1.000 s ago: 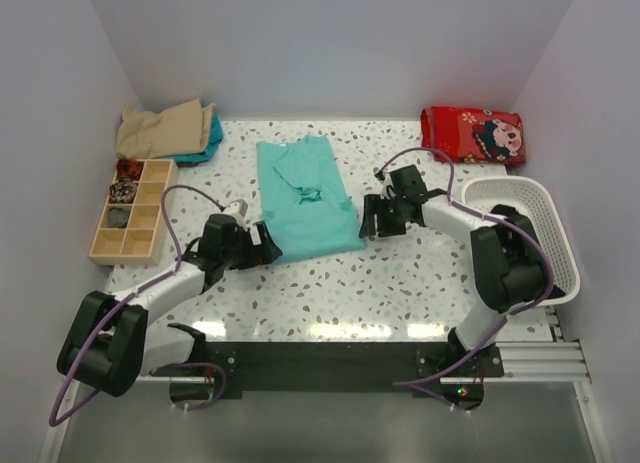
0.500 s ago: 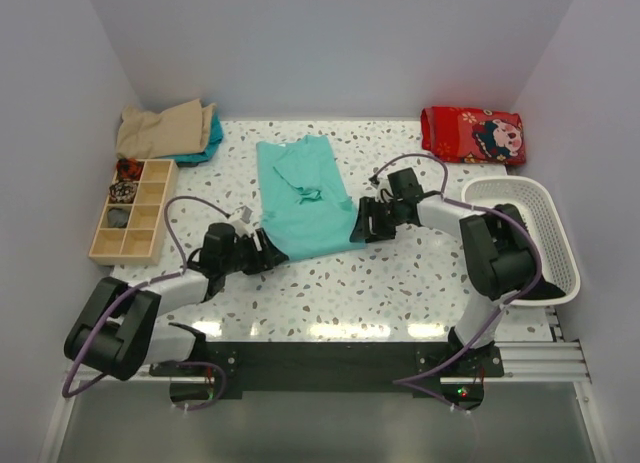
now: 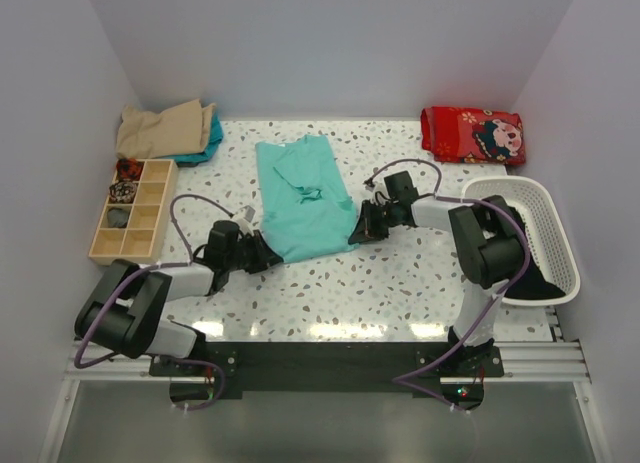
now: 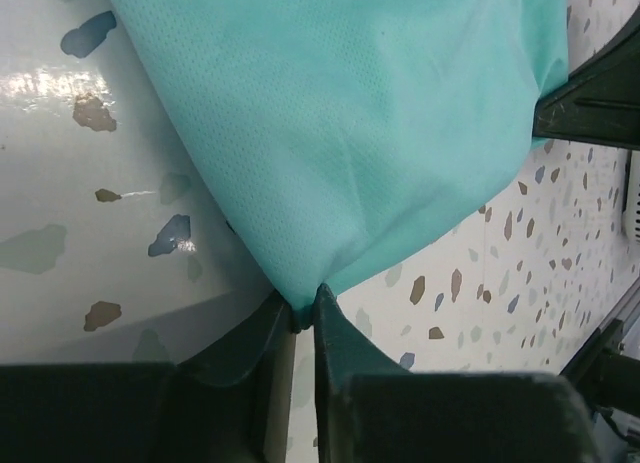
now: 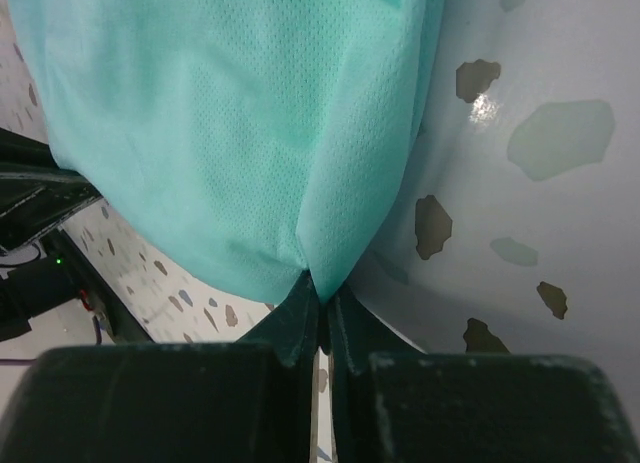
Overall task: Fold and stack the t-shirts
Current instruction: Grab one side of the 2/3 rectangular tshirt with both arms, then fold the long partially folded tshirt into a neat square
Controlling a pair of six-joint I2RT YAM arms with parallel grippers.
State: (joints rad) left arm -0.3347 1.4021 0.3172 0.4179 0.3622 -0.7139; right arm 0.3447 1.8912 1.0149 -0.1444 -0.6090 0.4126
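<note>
Now, left pincer [image 4: 303, 308]: was apart, has clamped on the near left corner of the teal t-shirt [image 3: 305, 198].
Right pincer [image 5: 320, 301]: was apart too, has clamped on its near right corner.
Surface [image 3: 400, 273]: white, speckled, t-shirt lying flat on it.
Walls [image 3: 330, 53]: plain, pale, behind the t-shirt.

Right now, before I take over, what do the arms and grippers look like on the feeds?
The left arm and right arm both have white links between bulky black joints. A purplish cable loops along each. The left gripper and right gripper have dark, matte, wedge-shaped fingers.
</note>
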